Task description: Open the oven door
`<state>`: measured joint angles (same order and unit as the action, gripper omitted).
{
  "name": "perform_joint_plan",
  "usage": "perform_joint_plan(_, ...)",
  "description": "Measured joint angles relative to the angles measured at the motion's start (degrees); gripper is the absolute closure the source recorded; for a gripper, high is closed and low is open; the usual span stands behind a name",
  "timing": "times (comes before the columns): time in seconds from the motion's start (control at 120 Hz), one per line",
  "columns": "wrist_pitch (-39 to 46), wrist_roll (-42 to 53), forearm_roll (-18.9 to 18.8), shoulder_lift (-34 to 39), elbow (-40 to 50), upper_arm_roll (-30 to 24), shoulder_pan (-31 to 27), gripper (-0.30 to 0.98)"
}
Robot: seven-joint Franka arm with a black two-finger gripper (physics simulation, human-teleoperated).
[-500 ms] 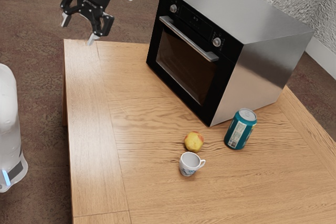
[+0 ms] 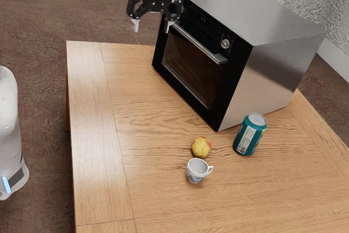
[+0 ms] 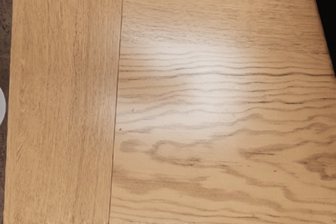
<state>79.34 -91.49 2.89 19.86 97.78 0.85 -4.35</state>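
Jaws spread wide, empty, on our gripper (image 2: 152, 26). Exterior view: they overlap the upper end of the handle (image 2: 196, 44); contact we cannot tell. Oven door (image 2: 191, 69) shut. Farther out, on the tabletop (image 2: 142, 96), we note a teal can (image 2: 249, 135) near the oven (image 2: 272, 64), then apple (image 2: 201, 147), mug (image 2: 195, 171).

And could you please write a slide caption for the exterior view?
Jaws open, oven door shut, with apple, mug and drink can on the wooden table.
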Motion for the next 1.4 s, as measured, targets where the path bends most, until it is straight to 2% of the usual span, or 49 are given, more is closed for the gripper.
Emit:
perform_joint_plan(0.217, 15.64, -7.95, 0.34, -2.50, 1.52, 0.86, -2.98, 0.00)
perform_joint_plan(0.375, 22.44, -11.06, 1.55, -5.28, 2.22, 1.40, -4.32, 0.00)
perform_joint_plan(0.558, 29.14, -13.64, 2.72, -4.02, 8.00, 2.15, -4.37, 0.00)
perform_joint_plan(0.858, 34.97, -16.56, 3.16, -3.78, 11.12, 2.22, -4.35, 0.00)
perform_joint_plan(1.4, 38.62, -19.25, 4.01, -1.93, 16.96, 3.16, -4.50, 0.00)
